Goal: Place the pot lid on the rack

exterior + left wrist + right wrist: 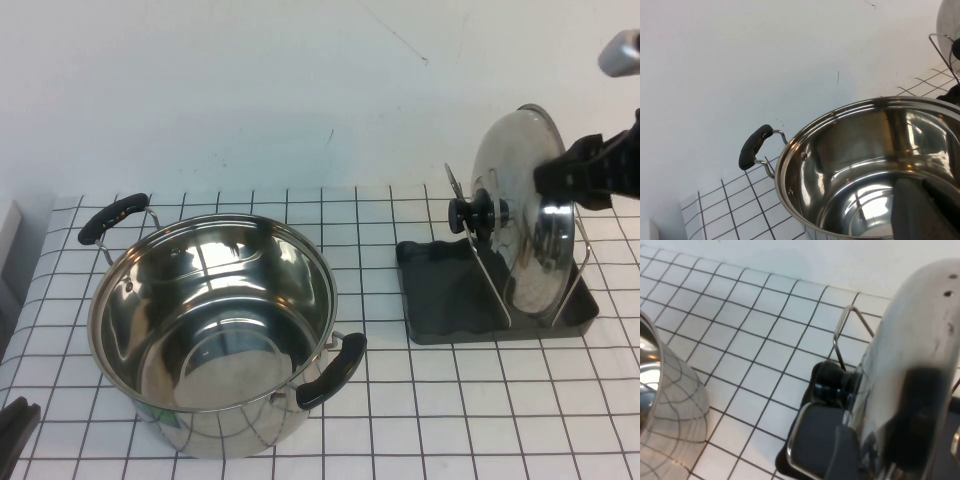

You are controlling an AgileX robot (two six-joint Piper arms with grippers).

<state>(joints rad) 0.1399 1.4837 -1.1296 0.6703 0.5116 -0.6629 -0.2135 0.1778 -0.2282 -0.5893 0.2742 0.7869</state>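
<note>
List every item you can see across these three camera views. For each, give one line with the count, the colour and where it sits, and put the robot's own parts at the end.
pot lid: 1, shiny steel with a black knob, standing on edge in the rack, knob toward the pot.
rack: 1, dark grey tray with steel wire loops, right side of the table.
pot: 1, shiny steel with two black handles, uncovered, left front of the table.
table cover: 1, white with a black grid, under everything.
wall: 1, plain white, behind the table.
right gripper: 1, black, at the lid's upper right edge.
left gripper: 1, black, high near the pot's left front.
</note>
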